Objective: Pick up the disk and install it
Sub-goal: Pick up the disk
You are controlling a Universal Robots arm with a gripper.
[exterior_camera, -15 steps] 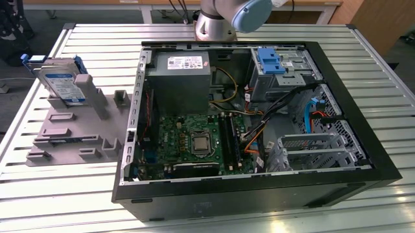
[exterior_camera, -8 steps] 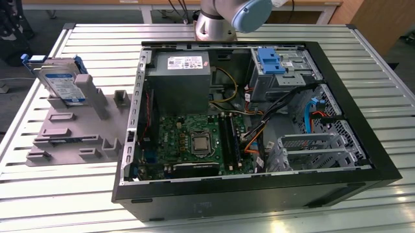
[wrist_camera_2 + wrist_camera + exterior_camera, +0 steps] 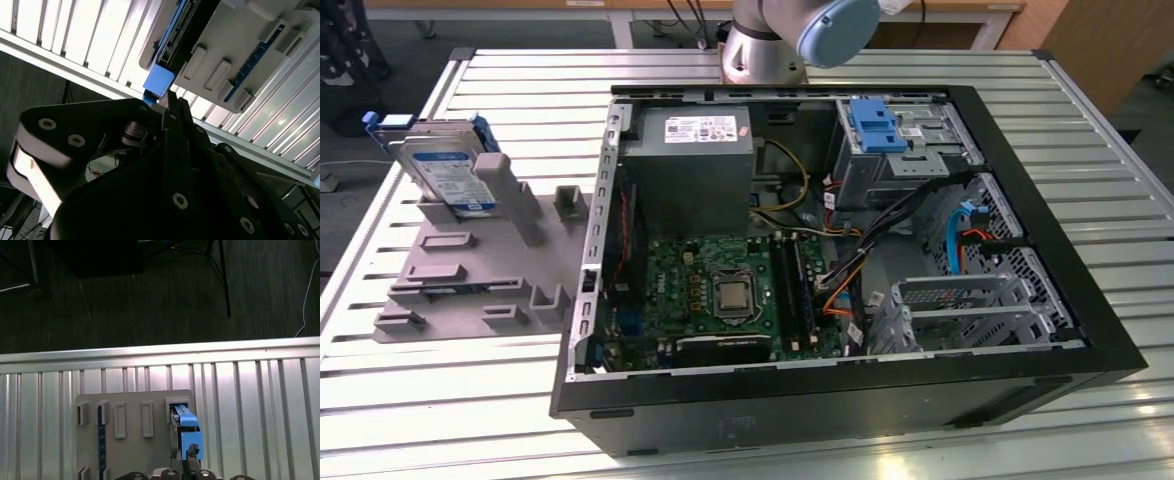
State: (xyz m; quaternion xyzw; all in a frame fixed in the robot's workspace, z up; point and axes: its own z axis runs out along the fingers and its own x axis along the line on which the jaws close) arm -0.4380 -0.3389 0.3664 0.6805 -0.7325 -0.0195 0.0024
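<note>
The disk stands on edge in a grey holder on the table, at the exterior view's left, beside the open computer case. In the first wrist view the claw hangs over the disk's blue end. It is clenched, with nothing in it.

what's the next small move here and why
Probably open the gripper first: it is shut and hangs right over the disk's blue top edge, and the disk stands upright in the grey holder.
</note>
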